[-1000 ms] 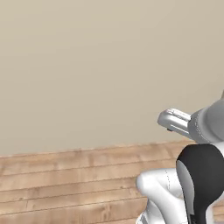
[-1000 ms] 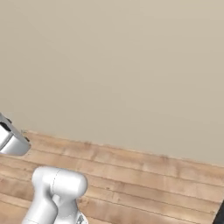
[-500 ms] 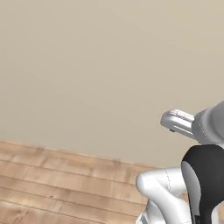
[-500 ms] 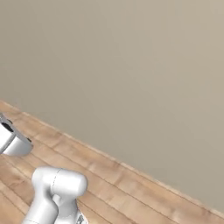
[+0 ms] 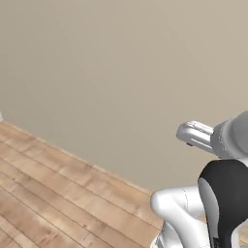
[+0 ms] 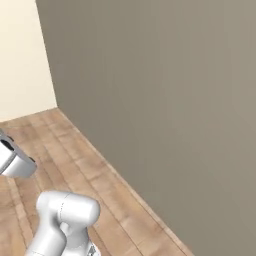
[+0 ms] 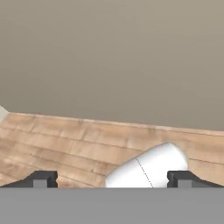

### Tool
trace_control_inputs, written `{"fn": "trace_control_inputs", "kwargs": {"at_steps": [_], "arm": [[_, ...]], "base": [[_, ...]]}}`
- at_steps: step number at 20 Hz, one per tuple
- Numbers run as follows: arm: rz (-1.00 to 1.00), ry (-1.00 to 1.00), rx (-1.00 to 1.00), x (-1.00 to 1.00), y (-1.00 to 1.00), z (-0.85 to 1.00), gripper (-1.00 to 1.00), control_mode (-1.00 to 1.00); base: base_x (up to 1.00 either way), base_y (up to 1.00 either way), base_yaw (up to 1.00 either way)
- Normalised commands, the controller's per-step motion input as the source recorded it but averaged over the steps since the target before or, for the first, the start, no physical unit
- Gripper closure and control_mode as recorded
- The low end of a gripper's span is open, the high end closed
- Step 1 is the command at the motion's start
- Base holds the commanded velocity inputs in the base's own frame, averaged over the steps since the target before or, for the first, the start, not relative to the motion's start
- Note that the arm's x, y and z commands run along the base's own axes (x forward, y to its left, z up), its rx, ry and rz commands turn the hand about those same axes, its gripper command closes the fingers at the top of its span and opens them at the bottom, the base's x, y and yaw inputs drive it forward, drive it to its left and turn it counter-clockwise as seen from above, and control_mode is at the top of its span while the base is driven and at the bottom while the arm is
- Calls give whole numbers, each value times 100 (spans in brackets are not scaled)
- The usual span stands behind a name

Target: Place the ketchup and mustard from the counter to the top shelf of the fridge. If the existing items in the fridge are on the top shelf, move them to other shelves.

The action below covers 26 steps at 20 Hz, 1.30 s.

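Ketchup, mustard and fridge: where they stand cannot be told from these views, which face a wall and a floor.

Fingers (image 7: 43, 178): two small dark tips rise at the lower corners of the hand view, one far left and one far right. They stand wide apart, fully spread, with a white rounded shape showing between them. They point low along the floor toward the foot of the wall.

Arm (image 5: 220, 203): white with a dark joint, it rises at the lower right of the left base view. Its pale grey hand end reaches leftward in front of the wall. In the right base view the arm (image 6: 62, 217) stands at the lower left, and its hand end sits at the left edge, above the floor.

Wall (image 5: 121, 72): plain grey-beige and flat, it meets the floor along one straight seam. In the right base view this wall (image 6: 175, 100) runs away to the left to an inner corner. There it joins a lighter cream wall (image 6: 20, 55).

Floor (image 5: 53, 193): light brown wooden planks with fine dark joints. The boards run roughly along the wall. Open floor (image 6: 75, 145) stretches from the arm to the corner, but a white rounded shape covers part of the strip ahead of the fingers.

Pale sliver (image 7: 2, 112): it sits at the left edge where wall meets floor; possibly the end of another surface, too small to tell.
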Motion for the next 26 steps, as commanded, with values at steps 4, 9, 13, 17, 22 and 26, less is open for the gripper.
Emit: {"fn": "trace_control_inputs", "kwargs": {"at_steps": [4,9,13,17,22,26], "arm": [[0,0,0,0,0,0,-100,100],[0,0,0,0,0,0,-100,100],[0,0,0,0,0,0,-100,100],[0,0,0,0,0,0,-100,100],[0,0,0,0,0,0,-100,100],[0,0,0,0,0,0,-100,100]], "base": [[100,-8,73],[100,-8,73],[100,-3,69],[100,0,60],[100,0,55],[100,0,46]]}}
